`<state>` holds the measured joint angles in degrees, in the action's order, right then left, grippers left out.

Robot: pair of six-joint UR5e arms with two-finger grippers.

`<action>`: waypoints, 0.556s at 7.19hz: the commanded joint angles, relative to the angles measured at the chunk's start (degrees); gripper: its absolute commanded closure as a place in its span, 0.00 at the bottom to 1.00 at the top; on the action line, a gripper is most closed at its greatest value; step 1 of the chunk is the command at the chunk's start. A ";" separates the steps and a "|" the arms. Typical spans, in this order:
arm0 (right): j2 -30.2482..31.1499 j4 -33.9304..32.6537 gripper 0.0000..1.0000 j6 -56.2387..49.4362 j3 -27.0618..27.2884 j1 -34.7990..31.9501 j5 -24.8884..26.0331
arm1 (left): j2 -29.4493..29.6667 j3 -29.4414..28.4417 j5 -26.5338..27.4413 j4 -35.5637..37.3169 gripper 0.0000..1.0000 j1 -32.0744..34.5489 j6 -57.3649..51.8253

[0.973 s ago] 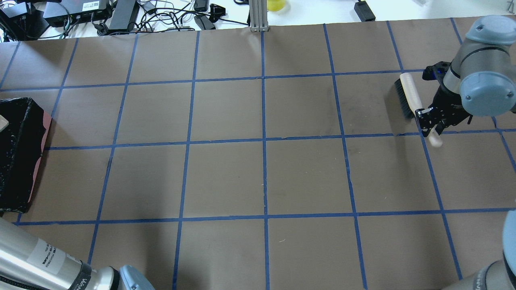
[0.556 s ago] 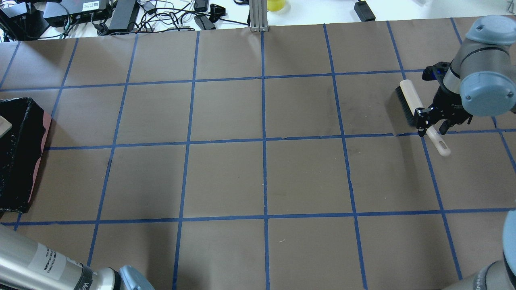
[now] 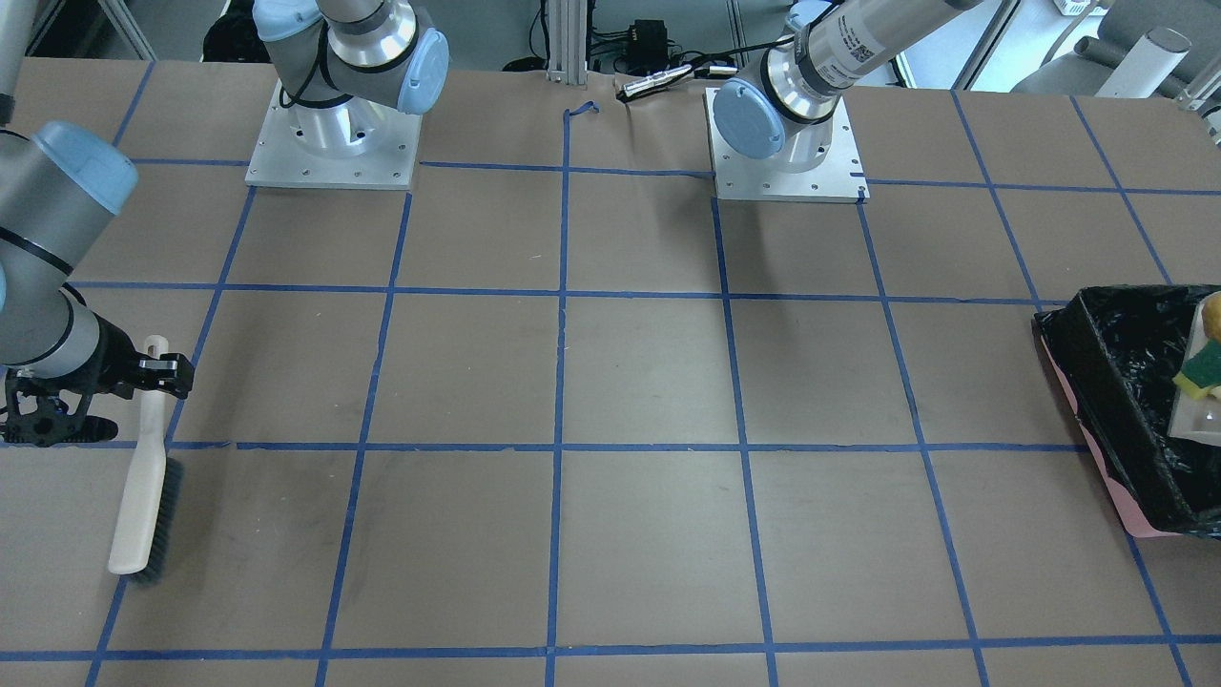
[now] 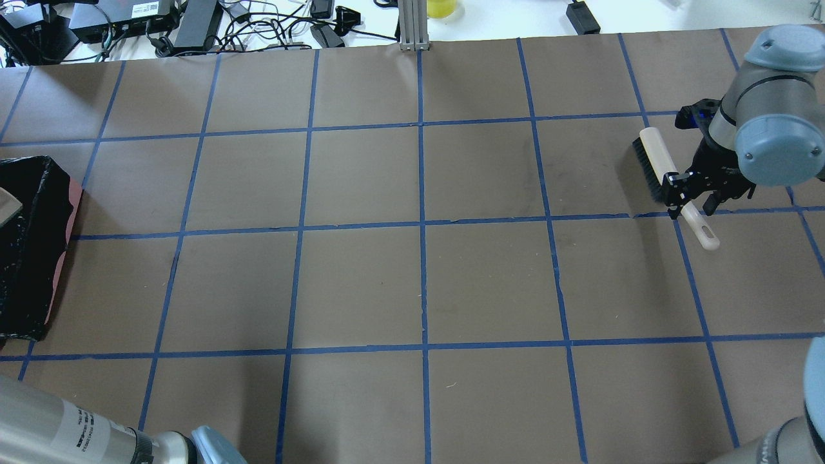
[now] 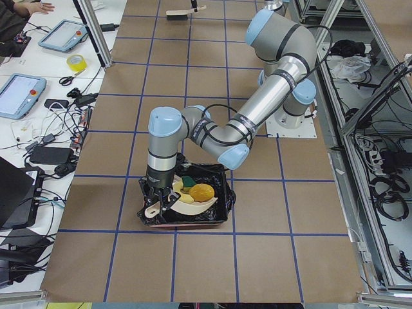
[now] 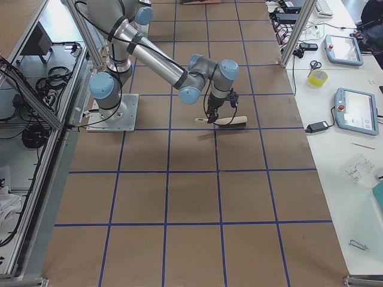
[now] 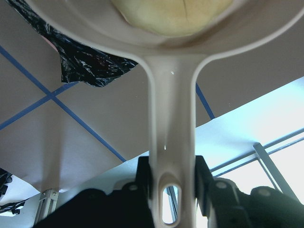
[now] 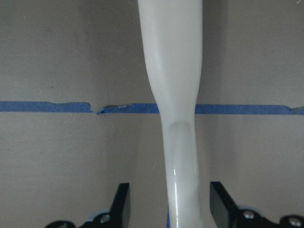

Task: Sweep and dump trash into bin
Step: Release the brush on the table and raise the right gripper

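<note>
My left gripper (image 7: 172, 186) is shut on the handle of the beige dustpan (image 5: 193, 205), held over the bin (image 5: 219, 217), a pink-sided box with a black bag, also in the front view (image 3: 1107, 382). In the pan lie the trash items: a green-and-yellow sponge (image 3: 1204, 369), a golden-brown lump (image 5: 201, 192) and a pale cream slice (image 7: 175, 14). My right gripper (image 4: 691, 198) is open, its jaws apart on either side of the handle of the beige brush (image 4: 656, 160). The brush lies on the table at the far right.
Brown paper with a blue tape grid covers the table (image 4: 419, 277). Cables and power boxes (image 4: 193, 26) lie beyond the far edge. The arm bases (image 3: 334, 143) stand at the robot's side.
The brush has gone down onto the table and my right gripper has opened off its handle. The dustpan's edge over the bin has shifted slightly.
</note>
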<state>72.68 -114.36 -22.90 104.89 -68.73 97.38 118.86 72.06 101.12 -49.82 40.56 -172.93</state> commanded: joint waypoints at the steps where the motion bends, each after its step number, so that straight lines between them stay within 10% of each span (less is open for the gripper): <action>1: 1.75 0.45 0.25 0.05 -1.52 0.00 0.36 | -1.88 5.00 -0.31 7.69 1.00 0.05 -1.88; 4: 12.71 21.64 0.00 0.49 -14.23 -0.09 -0.26 | -2.67 5.63 -0.22 7.72 1.00 0.14 -1.89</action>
<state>80.88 -102.40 -22.67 96.15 -68.78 97.23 116.50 77.44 100.92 -42.28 40.63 -174.76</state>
